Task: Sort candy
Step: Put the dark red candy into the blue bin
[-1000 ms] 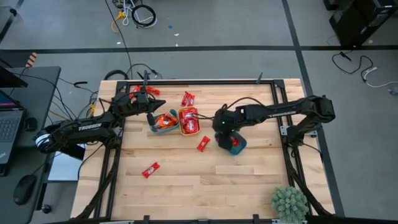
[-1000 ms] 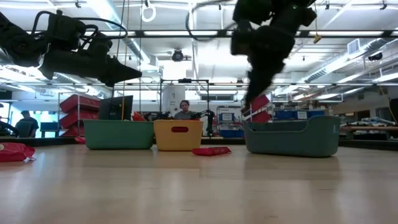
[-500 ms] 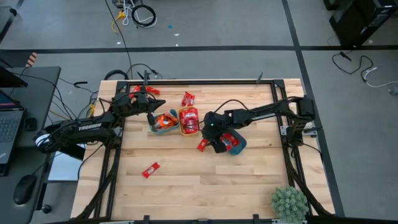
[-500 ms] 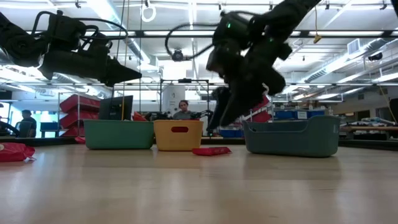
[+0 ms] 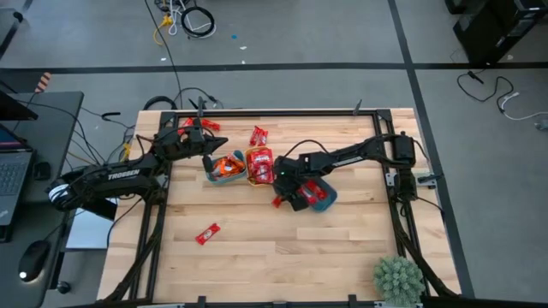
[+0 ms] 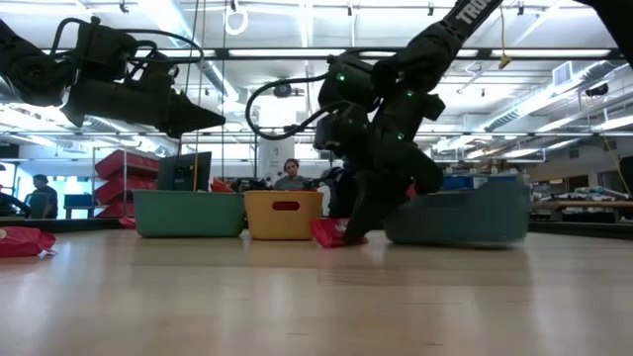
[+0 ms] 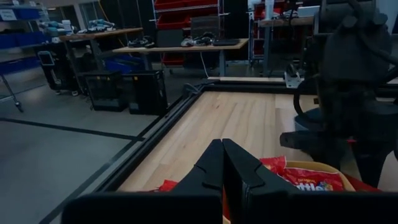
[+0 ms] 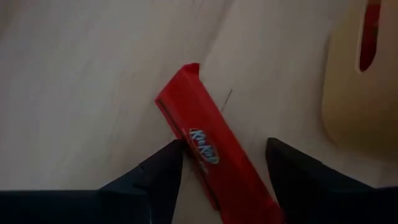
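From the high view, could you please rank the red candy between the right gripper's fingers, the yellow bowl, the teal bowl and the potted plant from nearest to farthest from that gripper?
1. Red candy, between the right gripper's open fingers.
2. Yellow bowl, just behind it.
3. Teal bowl, further towards the left arm.
4. Potted plant, at the table's near right corner.

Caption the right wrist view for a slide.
Right gripper, jaws open, straddles a red candy lying on the table beside the yellow bowl.

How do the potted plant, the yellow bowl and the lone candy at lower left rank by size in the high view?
1. Potted plant, largest.
2. Yellow bowl.
3. Lone candy, smallest.
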Controlling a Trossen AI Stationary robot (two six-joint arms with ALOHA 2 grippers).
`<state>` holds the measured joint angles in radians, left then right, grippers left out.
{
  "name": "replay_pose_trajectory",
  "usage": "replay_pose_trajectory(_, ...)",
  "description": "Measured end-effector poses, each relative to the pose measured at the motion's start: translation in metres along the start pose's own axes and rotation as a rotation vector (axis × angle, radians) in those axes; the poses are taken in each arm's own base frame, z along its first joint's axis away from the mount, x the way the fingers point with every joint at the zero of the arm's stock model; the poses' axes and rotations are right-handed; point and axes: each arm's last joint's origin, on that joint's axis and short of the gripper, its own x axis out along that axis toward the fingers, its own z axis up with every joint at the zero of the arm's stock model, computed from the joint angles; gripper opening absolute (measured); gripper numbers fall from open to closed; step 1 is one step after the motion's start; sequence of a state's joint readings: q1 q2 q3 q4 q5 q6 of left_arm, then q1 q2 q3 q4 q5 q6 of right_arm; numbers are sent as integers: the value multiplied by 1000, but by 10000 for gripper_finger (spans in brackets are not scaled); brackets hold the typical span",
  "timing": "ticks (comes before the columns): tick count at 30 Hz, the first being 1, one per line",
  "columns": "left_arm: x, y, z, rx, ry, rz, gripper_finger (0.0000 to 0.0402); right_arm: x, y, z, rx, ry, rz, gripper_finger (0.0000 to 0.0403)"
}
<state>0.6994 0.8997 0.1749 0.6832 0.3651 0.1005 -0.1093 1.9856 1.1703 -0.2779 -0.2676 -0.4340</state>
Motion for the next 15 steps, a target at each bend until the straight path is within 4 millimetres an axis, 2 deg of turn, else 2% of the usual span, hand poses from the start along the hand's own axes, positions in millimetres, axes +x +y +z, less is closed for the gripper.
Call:
replay_pose_trajectory(3,0,0,0,-1,2,-1,0,0,-1,1,-12,21,1,208)
replay_pose_trajectory(6,0,0,0,-1,2,-3,0,-4,-1,1,-11,32,-27,180)
replay_pose_trajectory(9,0,0,0,-1,1,-4,0,-10,1,1,-9,51,-47,128)
replay_pose_trajectory(13,0,0,0,-1,2,-3,0,-20,1,6,-15,26,-65,31)
replay_pose_trajectory(15,0,0,0,-1,2,-4,0,-25,1,9,-21,7,-74,18)
